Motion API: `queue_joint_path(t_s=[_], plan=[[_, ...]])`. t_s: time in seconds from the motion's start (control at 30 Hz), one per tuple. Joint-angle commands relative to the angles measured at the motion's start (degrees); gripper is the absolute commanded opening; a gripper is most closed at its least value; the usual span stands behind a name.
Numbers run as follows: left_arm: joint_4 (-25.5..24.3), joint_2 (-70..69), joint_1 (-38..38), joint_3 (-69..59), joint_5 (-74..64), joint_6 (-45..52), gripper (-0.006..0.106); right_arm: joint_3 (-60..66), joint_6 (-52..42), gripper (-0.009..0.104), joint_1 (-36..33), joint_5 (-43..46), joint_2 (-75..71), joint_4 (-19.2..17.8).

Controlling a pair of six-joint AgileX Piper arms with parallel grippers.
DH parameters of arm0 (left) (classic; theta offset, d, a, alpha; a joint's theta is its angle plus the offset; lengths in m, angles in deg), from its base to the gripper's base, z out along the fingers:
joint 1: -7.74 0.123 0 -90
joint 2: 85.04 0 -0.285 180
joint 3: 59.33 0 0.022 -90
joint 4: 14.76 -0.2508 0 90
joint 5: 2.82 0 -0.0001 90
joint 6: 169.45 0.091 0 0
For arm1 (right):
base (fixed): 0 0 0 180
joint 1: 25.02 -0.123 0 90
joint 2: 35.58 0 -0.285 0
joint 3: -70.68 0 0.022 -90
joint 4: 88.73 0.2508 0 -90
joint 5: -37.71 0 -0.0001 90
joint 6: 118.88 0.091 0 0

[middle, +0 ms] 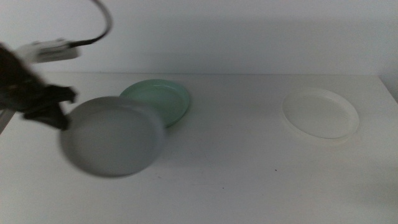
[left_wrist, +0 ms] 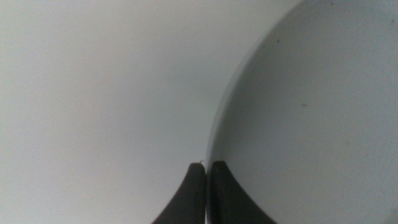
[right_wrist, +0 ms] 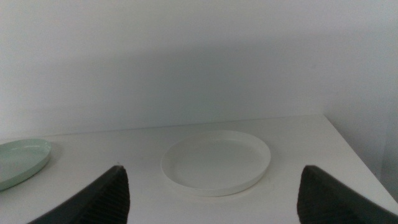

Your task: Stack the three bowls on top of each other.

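We hold the grey bowl [middle: 113,136] by its rim at about nine o'clock, our left gripper [middle: 62,112] pinched tight on the thin edge, so the bowl hangs lifted and blurred at the left of the table [middle: 236,168], its far edge overlapping the near rim of the mint green bowl [middle: 158,99], which sits just beyond it toward one o'clock. We judge this to be the first stacking step: the grey bowl is being carried to the green one. The next move calls for centring it over the green bowl, levelling it, lowering it until the rims nest, then letting go. The white bowl [middle: 320,112] lies well apart at three o'clock, untouched; our right gripper [right_wrist: 211,199] waits facing it with jaws spread wide and nothing between them. Its arm is out of the middle view. In the left wrist view we see only the grey rim and pale surface, so we cannot tell how high the bowl hangs.
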Motion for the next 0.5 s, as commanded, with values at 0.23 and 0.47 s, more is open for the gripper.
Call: queue_joint_path(t_s=[0.23, 0.47], plan=[[0.79, 5.31, -18.88, 4.80, 10.18, -13.53, -0.002, 0.17, -0.17, 0.078, 0.25, 0.48, -0.26, -0.15], [1.66, 11.93, -24.57, 9.88, 11.13, -15.29, -0.002, 0.17, -0.17, 0.078, 0.25, 0.48, -0.26, -0.15]])
